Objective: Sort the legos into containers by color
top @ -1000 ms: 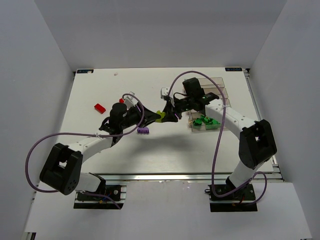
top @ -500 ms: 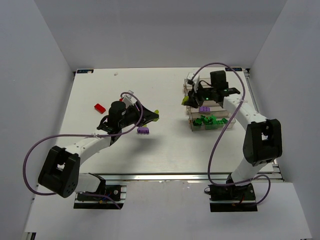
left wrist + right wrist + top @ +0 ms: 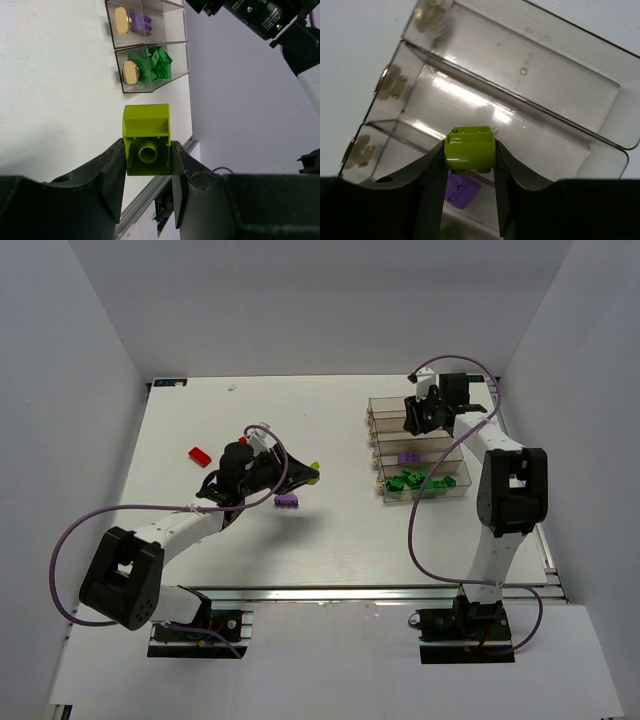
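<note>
Both grippers clamp lime bricks. The left gripper (image 3: 147,157) pinches its lime brick (image 3: 146,130) by the sides over the counter (image 3: 330,530), well left of the bins (image 3: 390,406). The right gripper (image 3: 469,165) holds the other lime brick (image 3: 469,148) above the bins, beside the one with a purple brick (image 3: 461,192). Green bricks (image 3: 156,65) fill the nearest. A loose purple brick (image 3: 287,501) and a red brick (image 3: 200,456) lie on the counter at left.

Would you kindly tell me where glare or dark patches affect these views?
Right wrist view: bright glare streaks on the clear containers, right-held lime brick sharp; left wrist view: left-held lime brick crisp, left tool nearly black, detail lost; top external view: even light, faint shadows on the table.
</note>
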Action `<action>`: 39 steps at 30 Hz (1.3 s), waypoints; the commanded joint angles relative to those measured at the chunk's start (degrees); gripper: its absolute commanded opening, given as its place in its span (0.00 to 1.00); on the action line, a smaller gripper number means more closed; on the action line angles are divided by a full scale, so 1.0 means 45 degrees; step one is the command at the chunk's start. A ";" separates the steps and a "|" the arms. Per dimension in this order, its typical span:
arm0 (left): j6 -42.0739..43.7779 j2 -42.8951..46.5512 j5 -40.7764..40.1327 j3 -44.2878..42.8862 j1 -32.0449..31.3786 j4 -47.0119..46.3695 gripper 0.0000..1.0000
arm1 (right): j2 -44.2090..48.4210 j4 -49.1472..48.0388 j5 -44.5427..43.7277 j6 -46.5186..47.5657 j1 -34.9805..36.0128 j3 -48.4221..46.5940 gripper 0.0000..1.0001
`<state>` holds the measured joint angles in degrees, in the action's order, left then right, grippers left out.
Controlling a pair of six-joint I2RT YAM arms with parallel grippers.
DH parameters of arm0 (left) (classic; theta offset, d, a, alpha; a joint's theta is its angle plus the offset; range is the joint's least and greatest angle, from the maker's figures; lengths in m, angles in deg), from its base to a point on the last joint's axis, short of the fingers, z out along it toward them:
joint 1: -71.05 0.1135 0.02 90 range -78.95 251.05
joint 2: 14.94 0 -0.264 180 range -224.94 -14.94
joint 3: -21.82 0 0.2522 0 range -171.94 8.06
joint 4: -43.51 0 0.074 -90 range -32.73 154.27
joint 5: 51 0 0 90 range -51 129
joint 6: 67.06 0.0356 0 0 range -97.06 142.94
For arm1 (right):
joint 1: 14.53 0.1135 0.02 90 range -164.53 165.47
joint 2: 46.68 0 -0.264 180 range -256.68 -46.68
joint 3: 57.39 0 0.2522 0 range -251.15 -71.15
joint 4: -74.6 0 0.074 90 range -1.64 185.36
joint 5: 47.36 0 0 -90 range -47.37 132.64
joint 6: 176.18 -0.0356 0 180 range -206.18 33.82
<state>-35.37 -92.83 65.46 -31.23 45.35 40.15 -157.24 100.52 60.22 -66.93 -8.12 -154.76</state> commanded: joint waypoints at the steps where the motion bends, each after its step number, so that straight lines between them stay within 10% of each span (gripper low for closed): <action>1: 0.0163 0.0023 0.0273 -0.0507 0.0026 -0.0276 0.00 | -0.0235 -0.0867 -0.1621 -0.1677 -0.0019 -0.1125 0.00; 5: 0.0183 -0.0074 0.0312 -0.0664 0.0007 -0.0276 0.00 | -0.0937 -0.0945 -0.1974 -0.1972 -0.0078 -0.1828 0.08; 9: 0.0494 -0.0386 0.0409 -0.1170 -0.0130 0.0150 0.00 | -0.1327 -0.0809 -0.1858 -0.2011 -0.0136 -0.2005 0.44; 22: 0.1979 -0.3584 0.0820 -0.5055 -0.1262 0.1715 0.00 | -0.0374 0.0069 0.0542 -0.1974 -0.1269 -0.1752 0.90; 28: 0.3228 -0.6668 0.0645 -0.8759 -0.1692 0.2886 0.00 | 0.1659 0.1041 0.7349 0.1046 -0.2753 -0.0948 0.89; 34: 0.3814 -1.0011 0.0216 -1.3445 -0.2181 0.2944 0.00 | 0.2613 0.3257 0.9469 0.2812 -0.2890 -0.0134 0.13; 39: 0.3932 -1.2494 -0.0506 -1.5993 -0.2220 0.2810 0.03 | 0.4724 0.2064 0.9569 0.2969 -0.2910 0.2328 0.09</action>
<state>-19.72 -147.40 65.79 -98.27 35.56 52.50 -140.10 110.56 98.60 -56.55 -21.15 -147.70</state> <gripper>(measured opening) 0.464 0.083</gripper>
